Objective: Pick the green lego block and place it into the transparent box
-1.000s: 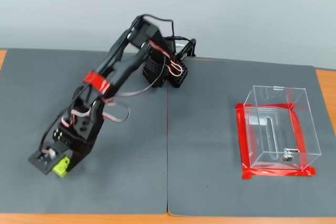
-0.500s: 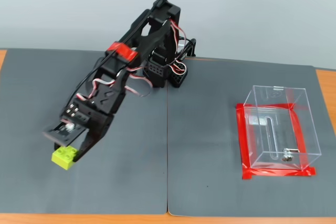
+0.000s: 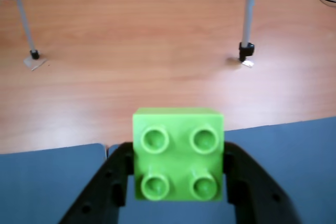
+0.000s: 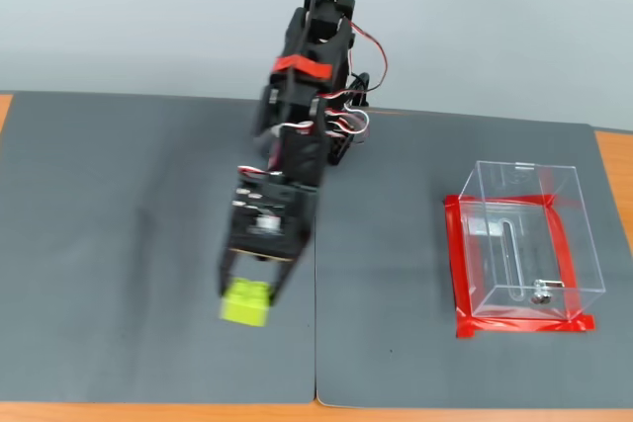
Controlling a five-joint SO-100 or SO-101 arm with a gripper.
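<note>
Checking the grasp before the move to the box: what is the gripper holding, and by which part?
The gripper holds the small lime-green four-stud plastic brick, its fingers pressed against the brick's two opposite side walls, studs facing the wrist camera.

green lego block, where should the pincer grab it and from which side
Grip the small lime-green square plastic brick on its two flat, smooth opposite side walls, coming straight down from above with studs facing up. In the wrist view the black pincer brackets exactly those walls, left and right, leaving the four studs clear.
</note>
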